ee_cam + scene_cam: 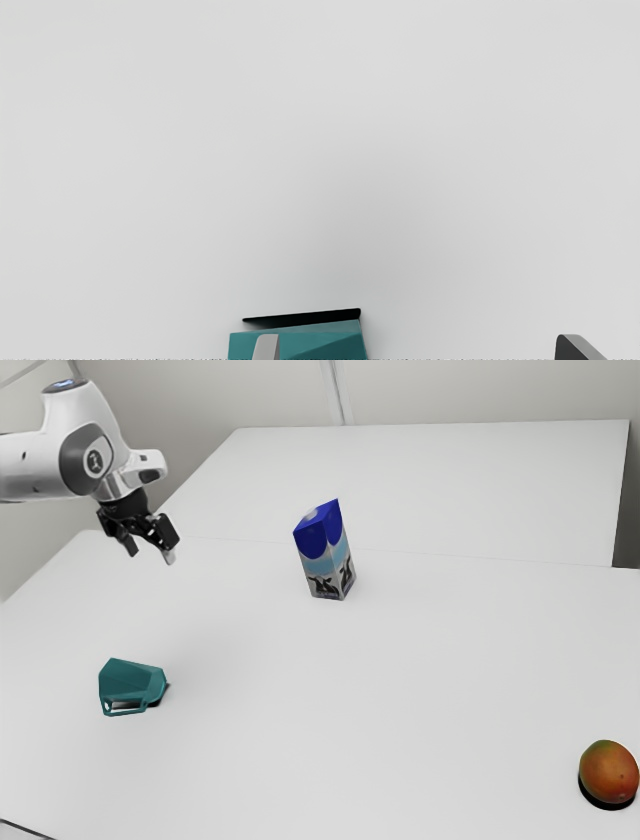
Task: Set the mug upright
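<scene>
One toppled mug (pixel 132 678), one gripper (pixel 151 555), one carton (pixel 325 550), one mango (pixel 608 771).
From left to right over there: the mug on its side on the table (pixel 380 710), the gripper above the tabletop, two fingers (pixel 266 347) spread, the carton standing, the mango nearer me.

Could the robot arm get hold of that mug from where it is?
Probably yes: the gripper hangs open above the table, and nothing seems to stand between it and the tipped mug.
</scene>
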Available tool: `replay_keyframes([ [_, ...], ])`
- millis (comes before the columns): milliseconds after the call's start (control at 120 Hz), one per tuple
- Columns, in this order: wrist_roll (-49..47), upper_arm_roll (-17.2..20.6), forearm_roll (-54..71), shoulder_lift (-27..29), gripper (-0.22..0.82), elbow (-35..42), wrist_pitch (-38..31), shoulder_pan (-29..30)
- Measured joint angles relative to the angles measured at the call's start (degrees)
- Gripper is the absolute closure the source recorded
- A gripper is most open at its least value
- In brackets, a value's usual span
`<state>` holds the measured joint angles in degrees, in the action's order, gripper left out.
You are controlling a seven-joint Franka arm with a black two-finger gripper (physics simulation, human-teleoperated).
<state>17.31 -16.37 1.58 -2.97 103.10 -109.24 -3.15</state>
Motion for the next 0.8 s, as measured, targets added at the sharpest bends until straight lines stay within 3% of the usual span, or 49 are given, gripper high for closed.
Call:
replay_keyframes([
  [292, 1.23, -1.70, -2.54, 0.30, 0.00, 2.71, -0.22, 2.16],
  [492, 4.93, 1.86, -7.56, -3.12, 0.00, 2.34, -0.50, 12.69],
  [800, 14.26, 2.04, -15.21, -11.03, 0.00, 0.67, 3.60, 20.45],
])
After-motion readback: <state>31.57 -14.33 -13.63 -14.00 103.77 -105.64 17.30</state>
